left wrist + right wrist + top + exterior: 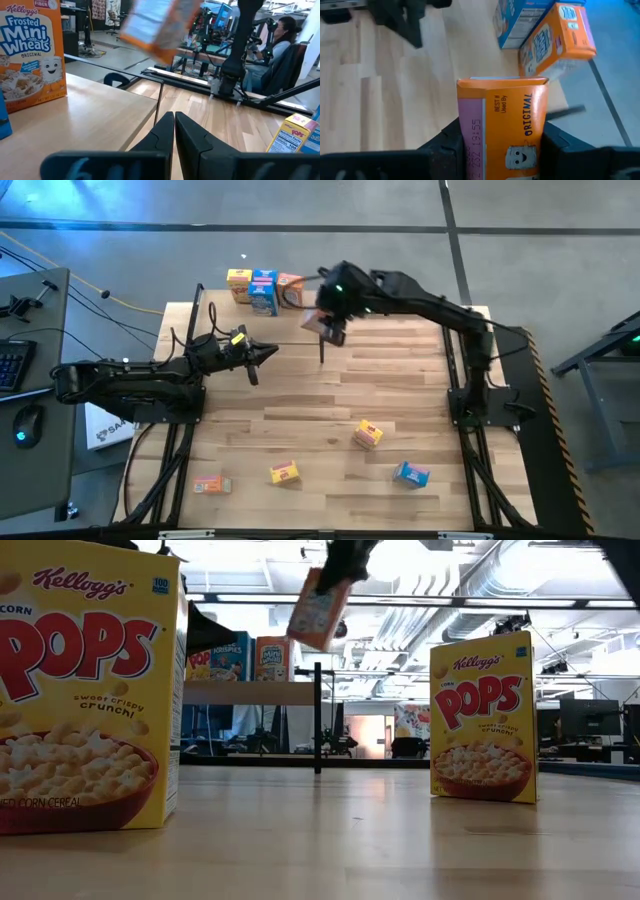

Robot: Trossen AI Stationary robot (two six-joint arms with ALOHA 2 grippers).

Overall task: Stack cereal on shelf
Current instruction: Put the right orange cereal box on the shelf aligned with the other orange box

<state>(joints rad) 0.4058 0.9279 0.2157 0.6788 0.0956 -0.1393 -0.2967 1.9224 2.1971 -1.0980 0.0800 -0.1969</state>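
Nearest the low camera stand two yellow Corn Pops boxes (85, 690) (484, 718), upright on the tabletop (330, 410); beyond them the shelf (250, 692) carries four upright boxes, one yellow (239, 284), two blue (264, 292) and one orange (290, 288), at the table's far edge. Right gripper (502, 150) holds an orange Mini-Wheats box (502, 125) in the air just beside the shelf, its long axis tilted off vertical; jaws pinch its two broad sides. Left gripper (174, 131) rests near the shelf, fingers pressed together, holding nothing. Four small boxes lie scattered along the near tabletop: orange (208, 484), yellow (284, 473), yellow (368, 434), blue (411, 474).
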